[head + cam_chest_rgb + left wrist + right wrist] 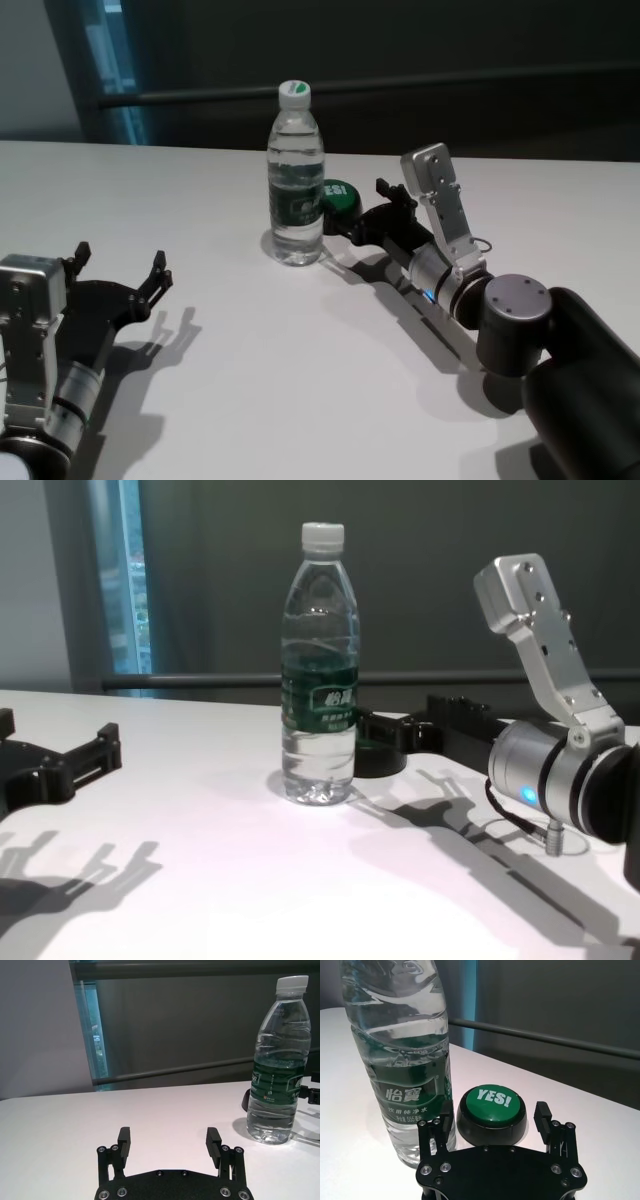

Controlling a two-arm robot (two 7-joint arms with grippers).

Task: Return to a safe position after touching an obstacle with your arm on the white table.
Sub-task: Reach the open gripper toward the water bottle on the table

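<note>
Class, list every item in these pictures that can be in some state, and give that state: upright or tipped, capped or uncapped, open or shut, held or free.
water bottle: upright on the white table, cap on, mostly full, not gripped.
green button: sits flat beside the bottle, untouched.
right gripper: open, fingers either side of the button, near the bottle.
left gripper: open, empty, low over the table, away from the bottle.
</note>
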